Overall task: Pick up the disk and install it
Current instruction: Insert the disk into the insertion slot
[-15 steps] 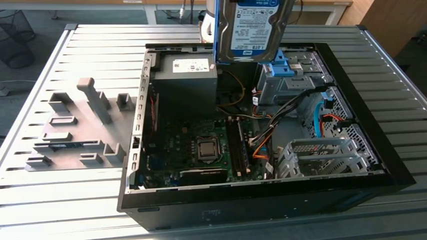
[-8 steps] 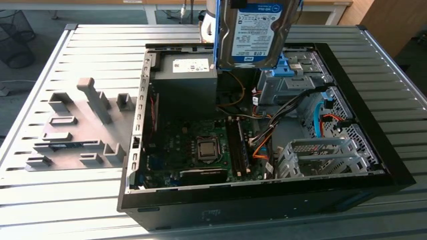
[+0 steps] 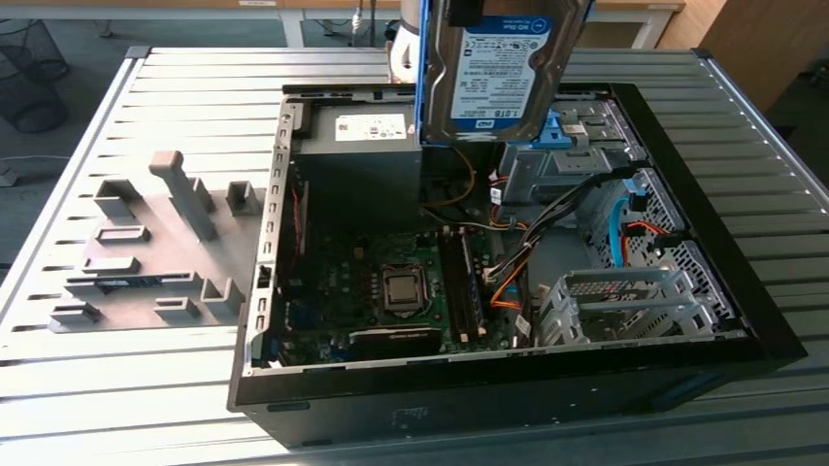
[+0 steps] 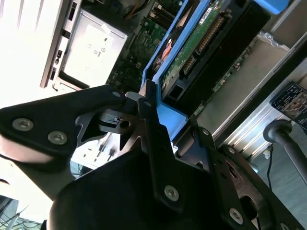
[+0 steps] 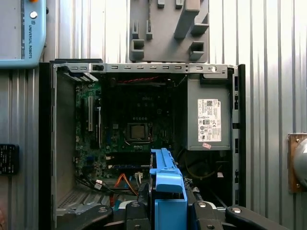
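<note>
Small print on the disk (image 3: 503,68) and the power supply sticker (image 5: 209,120) cannot be read

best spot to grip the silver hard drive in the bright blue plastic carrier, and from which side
Grip the silver hard drive by the top end of its blue carrier, from above, as the gripper does now: it hangs upright, lower end free over the open black computer case.
</note>
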You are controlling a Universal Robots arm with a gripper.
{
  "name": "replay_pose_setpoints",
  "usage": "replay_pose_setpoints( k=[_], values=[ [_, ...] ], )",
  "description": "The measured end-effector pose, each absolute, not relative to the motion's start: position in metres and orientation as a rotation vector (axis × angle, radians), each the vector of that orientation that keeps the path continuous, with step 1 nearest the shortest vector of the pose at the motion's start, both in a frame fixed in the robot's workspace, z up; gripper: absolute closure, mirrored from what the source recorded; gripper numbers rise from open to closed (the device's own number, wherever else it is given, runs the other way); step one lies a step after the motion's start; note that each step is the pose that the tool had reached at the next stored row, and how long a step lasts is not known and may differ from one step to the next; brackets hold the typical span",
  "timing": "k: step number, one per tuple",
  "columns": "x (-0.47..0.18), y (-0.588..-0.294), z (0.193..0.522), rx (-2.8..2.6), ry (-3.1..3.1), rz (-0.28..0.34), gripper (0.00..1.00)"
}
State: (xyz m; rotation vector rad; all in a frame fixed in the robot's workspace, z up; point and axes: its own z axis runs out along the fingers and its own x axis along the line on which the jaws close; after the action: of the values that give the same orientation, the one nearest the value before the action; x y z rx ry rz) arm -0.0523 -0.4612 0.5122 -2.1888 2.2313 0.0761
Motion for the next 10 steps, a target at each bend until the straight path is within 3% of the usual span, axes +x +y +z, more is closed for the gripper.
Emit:
replay_pose_setpoints(
  k=[10],
  values=[
    [-0.0527, -0.4666, 0.5122, -2.189, 2.231, 0.076, 0.64]
  ],
)
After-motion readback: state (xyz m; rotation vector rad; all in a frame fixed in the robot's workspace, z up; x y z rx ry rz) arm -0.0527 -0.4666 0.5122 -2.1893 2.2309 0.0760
